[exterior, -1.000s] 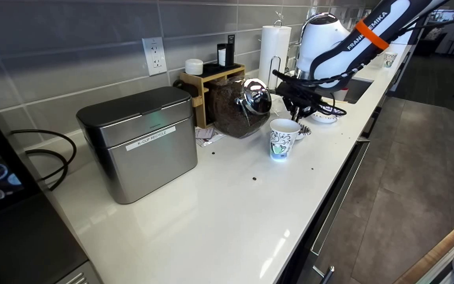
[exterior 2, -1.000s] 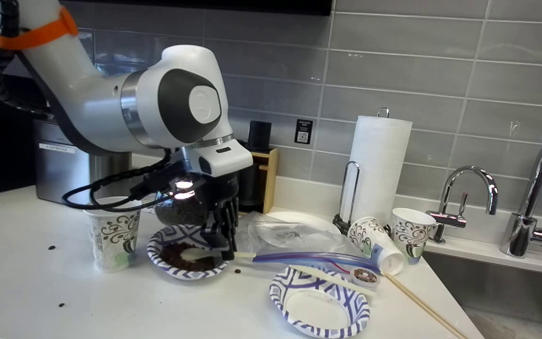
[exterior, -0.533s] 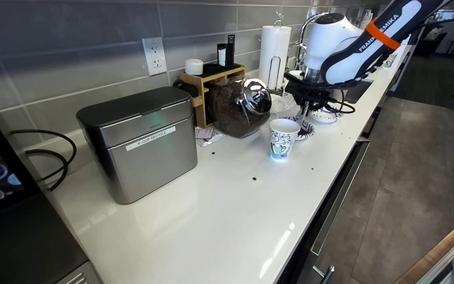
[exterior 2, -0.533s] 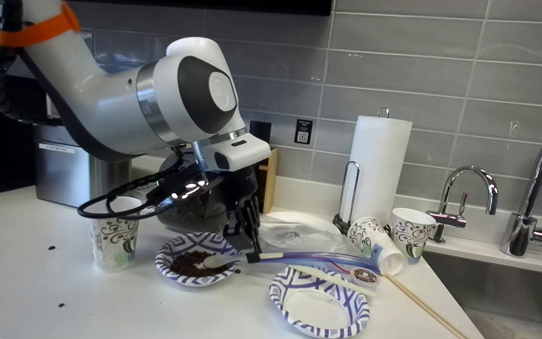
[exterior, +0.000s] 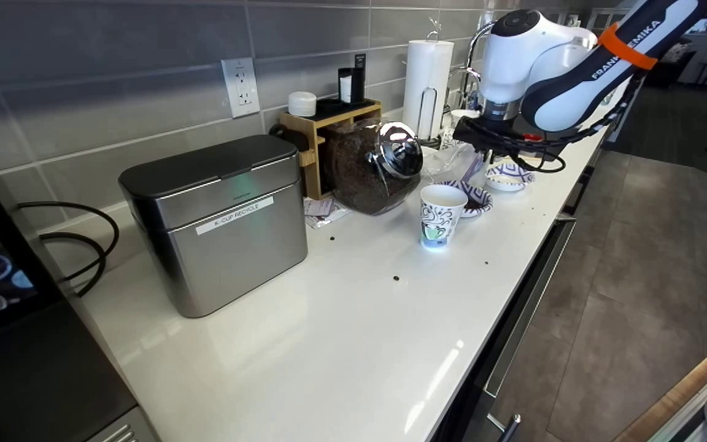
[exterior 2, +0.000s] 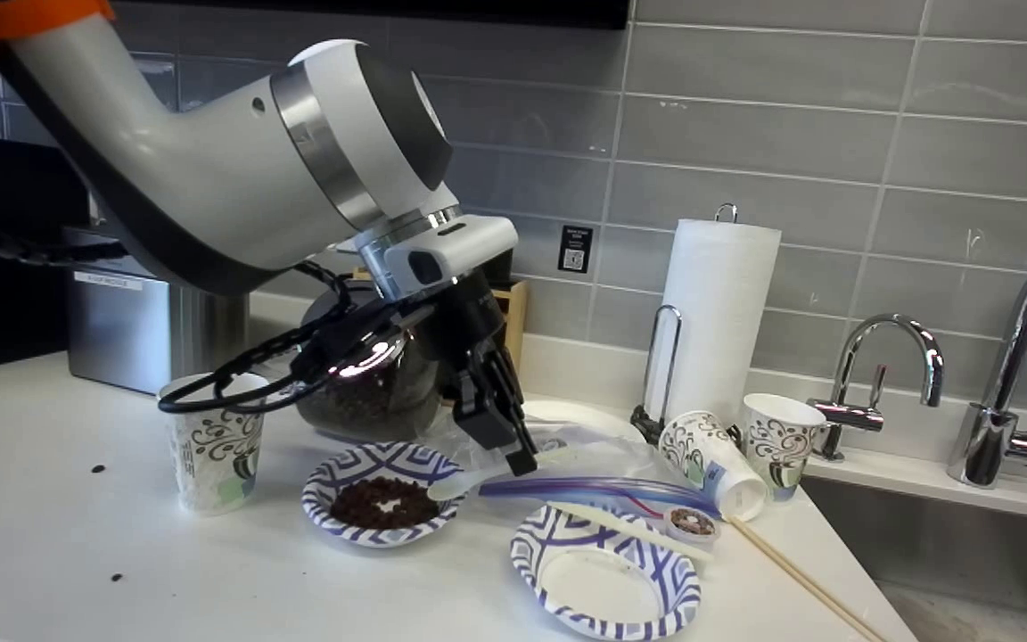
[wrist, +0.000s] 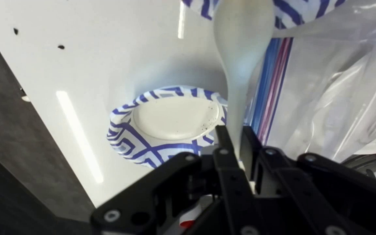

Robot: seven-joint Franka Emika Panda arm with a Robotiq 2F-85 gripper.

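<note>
Pinching white spoon (wrist: 242, 36) by its handle in wrist view, gripper (wrist: 235, 130) is closed on it; in an exterior view, spoon head is at right edge of dark-filled bowl (exterior 2: 380, 464); in an exterior view, paper cup (exterior: 439, 220) is just beside that bowl.

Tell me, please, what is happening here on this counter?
A robot's gripper holds a pale spoon by the handle. The spoon's broad end is near the rim of a patterned bowl with dark bits inside; I cannot tell whether they touch. A second patterned bowl, holding a few specks, sits close by, and a paper cup stands upright.
</note>
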